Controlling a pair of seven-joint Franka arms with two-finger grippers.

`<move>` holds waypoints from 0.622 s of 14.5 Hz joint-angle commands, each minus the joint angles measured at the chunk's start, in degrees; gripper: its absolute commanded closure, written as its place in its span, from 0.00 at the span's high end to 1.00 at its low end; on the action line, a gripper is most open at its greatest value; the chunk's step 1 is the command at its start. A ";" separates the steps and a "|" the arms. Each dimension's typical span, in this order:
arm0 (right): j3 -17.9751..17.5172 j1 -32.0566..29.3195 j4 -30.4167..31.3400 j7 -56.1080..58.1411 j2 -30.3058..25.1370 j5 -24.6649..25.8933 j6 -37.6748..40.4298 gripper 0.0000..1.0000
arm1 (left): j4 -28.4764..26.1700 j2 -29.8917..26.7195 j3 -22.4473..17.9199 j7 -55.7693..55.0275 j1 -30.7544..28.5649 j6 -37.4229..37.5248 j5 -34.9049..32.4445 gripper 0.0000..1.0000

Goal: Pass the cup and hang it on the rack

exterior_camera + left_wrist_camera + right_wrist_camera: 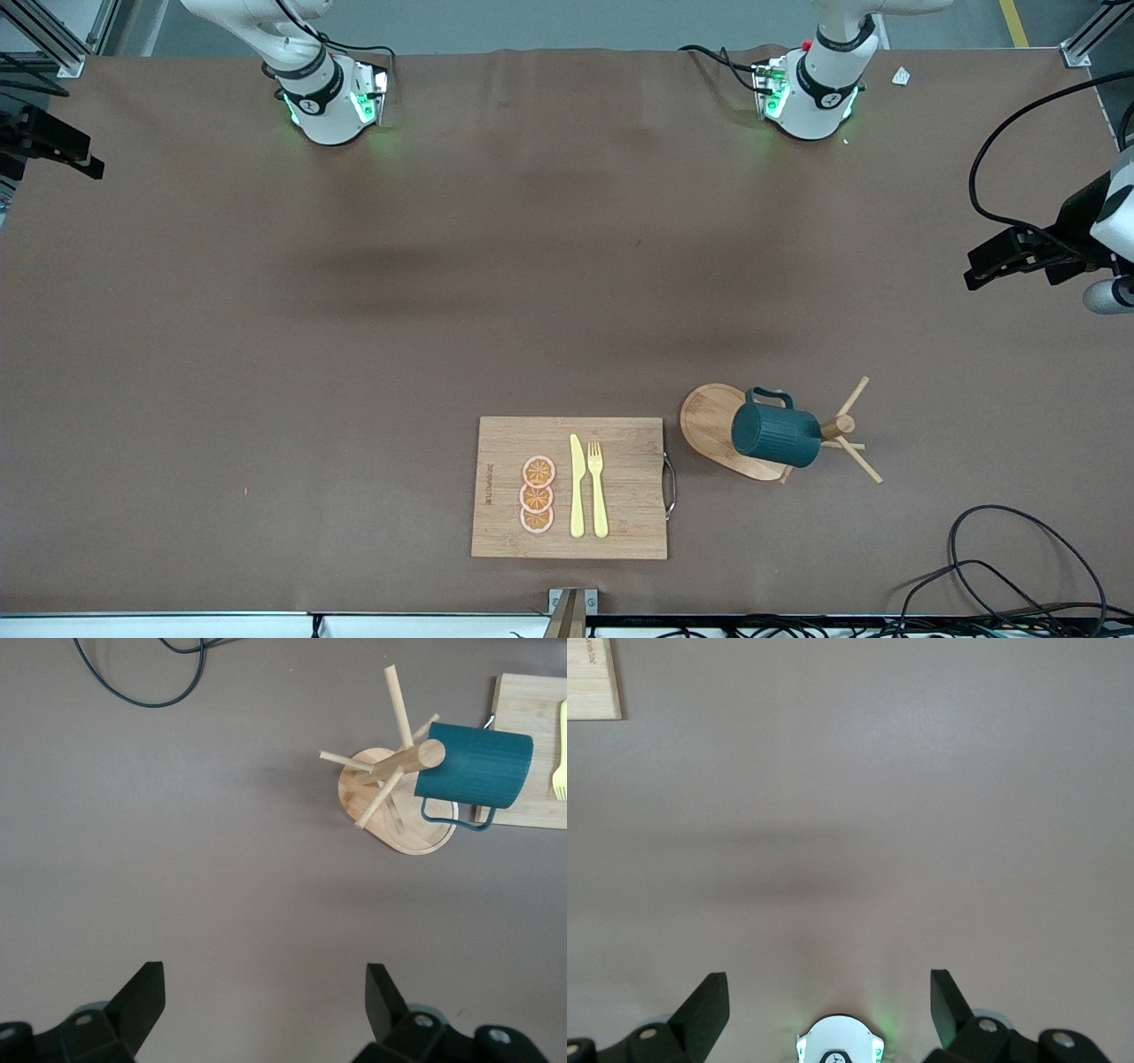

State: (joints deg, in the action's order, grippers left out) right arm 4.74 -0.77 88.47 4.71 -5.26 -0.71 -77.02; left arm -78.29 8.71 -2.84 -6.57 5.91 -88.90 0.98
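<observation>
The dark teal ribbed cup (777, 434) hangs tilted on the wooden rack (709, 424), up against the top of its post and above the oval base. The left wrist view shows the cup (474, 765) and the rack (390, 819) from high above. I cannot see which peg carries the handle. My left gripper (266, 997) is open and empty, high over bare table, well apart from the rack. My right gripper (828, 992) is open and empty, high over the table near its own arm's base. Both grippers show in the front view.
A wooden cutting board (620, 496) with a yellow knife, a yellow fork and orange slices lies beside the rack, toward the right arm's end. Black cables (1001, 567) lie near the front edge at the left arm's end. My left gripper juts in at that end.
</observation>
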 commanded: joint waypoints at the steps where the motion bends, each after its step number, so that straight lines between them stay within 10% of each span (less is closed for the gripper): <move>1: -0.26 -0.19 0.56 0.57 -0.81 0.45 0.02 1.00 | -1.25 -3.87 0.20 -0.81 -0.03 -0.04 -0.89 0.99; 9: -0.26 -0.19 0.56 0.57 -0.81 0.36 0.02 1.00 | 1.92 -3.87 0.73 -0.29 -0.03 6.64 -1.86 1.00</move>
State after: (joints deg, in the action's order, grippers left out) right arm 4.74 -0.77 88.47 4.73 -5.26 -0.71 -77.02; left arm -77.25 4.38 -2.79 -7.12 5.96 -83.24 0.52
